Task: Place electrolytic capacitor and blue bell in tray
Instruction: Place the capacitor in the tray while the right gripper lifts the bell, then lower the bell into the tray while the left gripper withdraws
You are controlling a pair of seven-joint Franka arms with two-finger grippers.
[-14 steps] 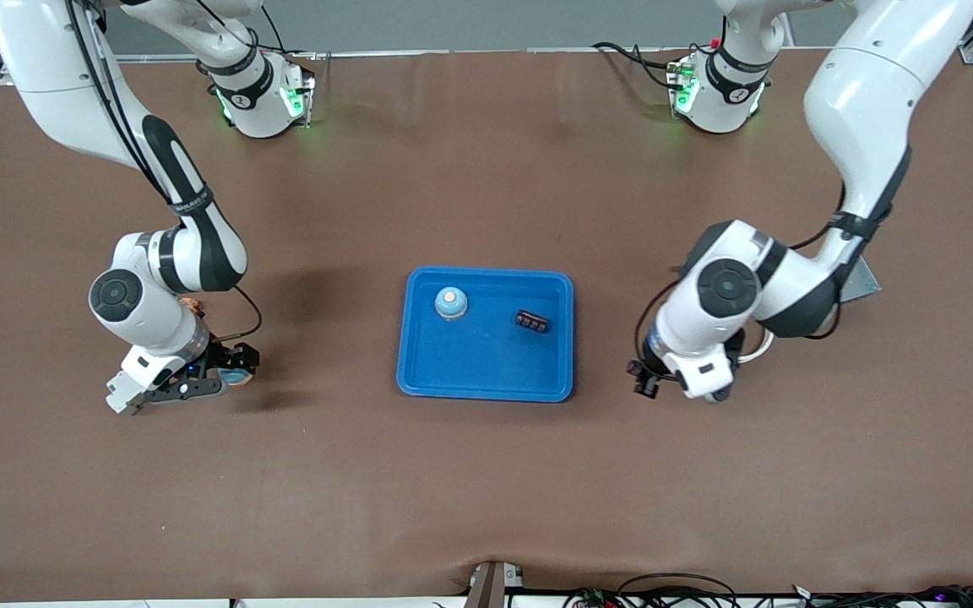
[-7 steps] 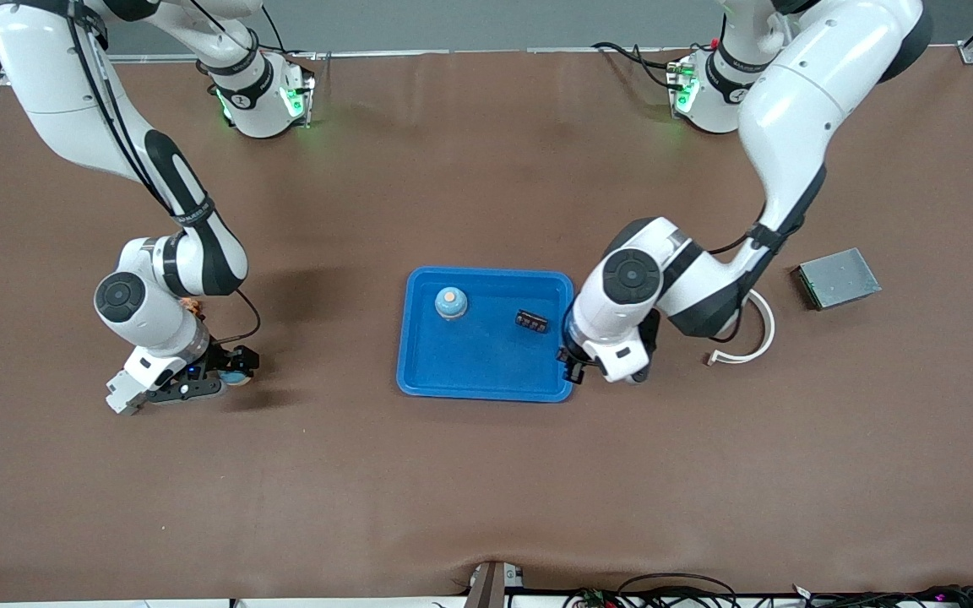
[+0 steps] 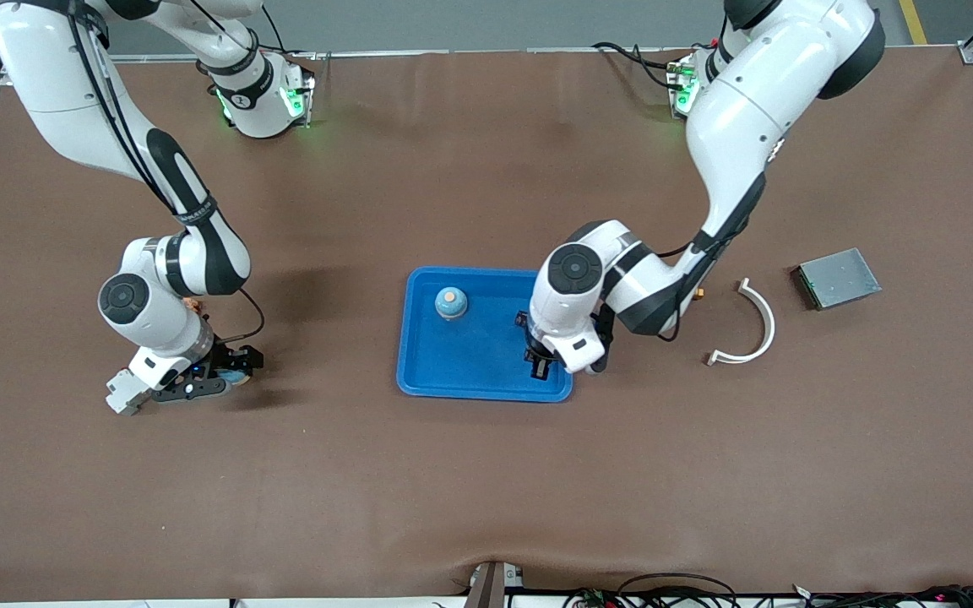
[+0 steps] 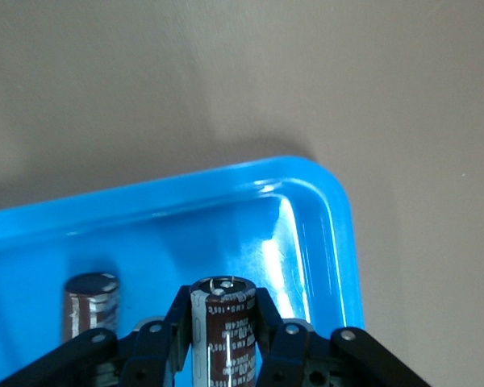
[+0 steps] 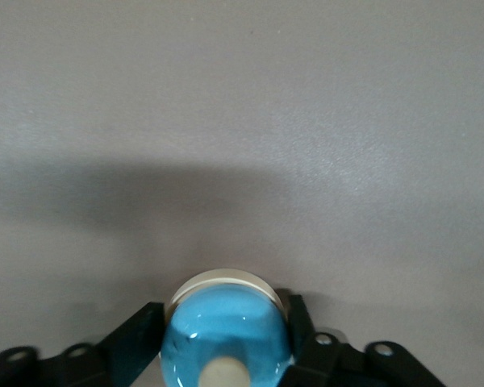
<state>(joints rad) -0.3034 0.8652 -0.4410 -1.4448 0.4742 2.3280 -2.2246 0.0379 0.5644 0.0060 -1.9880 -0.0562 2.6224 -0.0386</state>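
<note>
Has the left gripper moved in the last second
Yes. The left gripper, shut on the electrolytic capacitor, has travelled from the bare table at the left arm's end toward the tray and now hangs over the tray's corner nearest that end.

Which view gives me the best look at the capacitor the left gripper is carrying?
The left wrist view: the electrolytic capacitor stands between the left gripper fingers, its printed sleeve readable, above the tray corner. In the front view the left arm's wrist hides it. The right wrist view shows only the blue bell.
</note>
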